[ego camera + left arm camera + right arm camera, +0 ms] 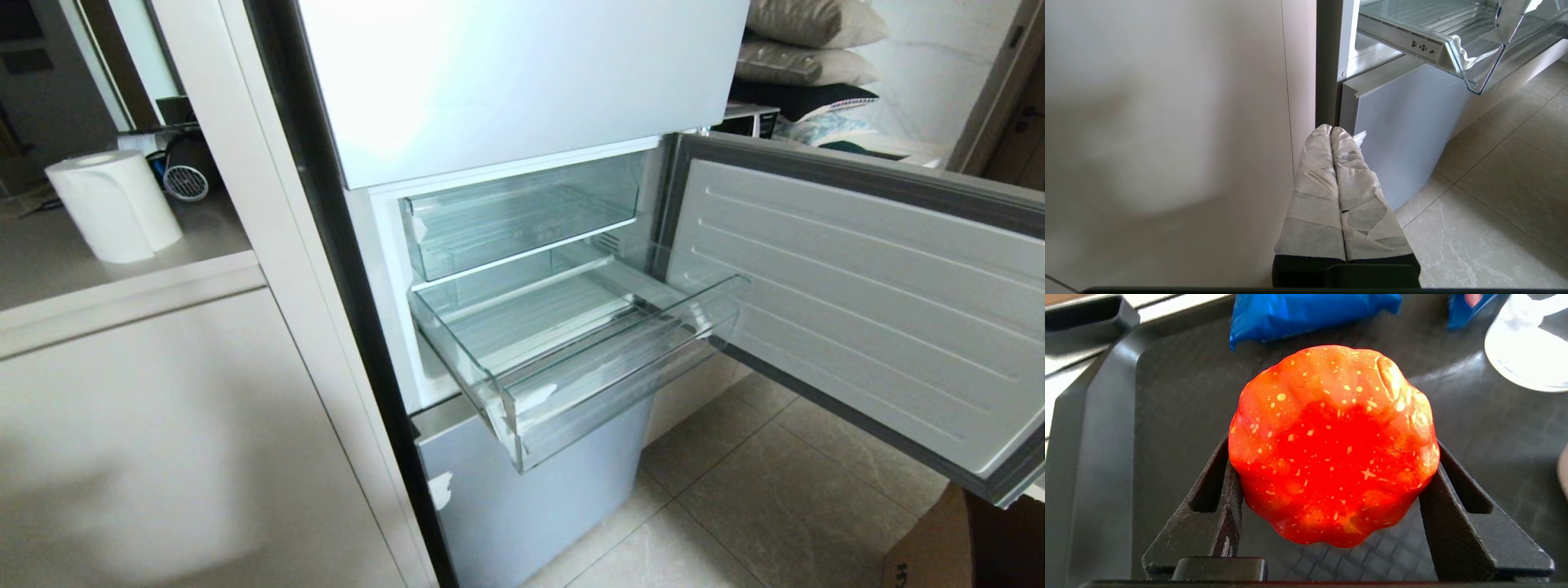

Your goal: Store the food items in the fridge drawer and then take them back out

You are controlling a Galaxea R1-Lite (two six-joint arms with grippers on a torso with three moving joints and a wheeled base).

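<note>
Fridge drawer (571, 351): standing pulled out of the pale-blue fridge (490, 82), holding nothing, with the door (857, 302) swung wide beside it and the shallower clear tray (522, 216) above it.

Ribbed food item (1333, 443): sitting between the two black fingers (1208, 506) of the right gripper (1331, 486), clamped at its flanks, hanging over the middle of a dark textured tray (1167, 396), outside the head view. Blue packets (1306, 310) lying at the tray's far edge, a clear plastic piece (1527, 343) toward a far corner.

Left gripper (1333, 132): parked low beside the cabinet panel (1167, 122), its wrapped fingers (1314, 196) pressed together, carrying nothing.

Risks, as judged:
- Slipping: gripping a rounded, glossy, ribbed body on two narrow contact lines, so possibly rolling out during the release onto the tray.
- Snagging: possibly clipping the drawer's thick front lip, or the open door, on a low approach.
- Bouncing: dropping from too high onto the ribbed floor, possibly sending the toy over the lip onto the floor tiles (775, 490).
</note>
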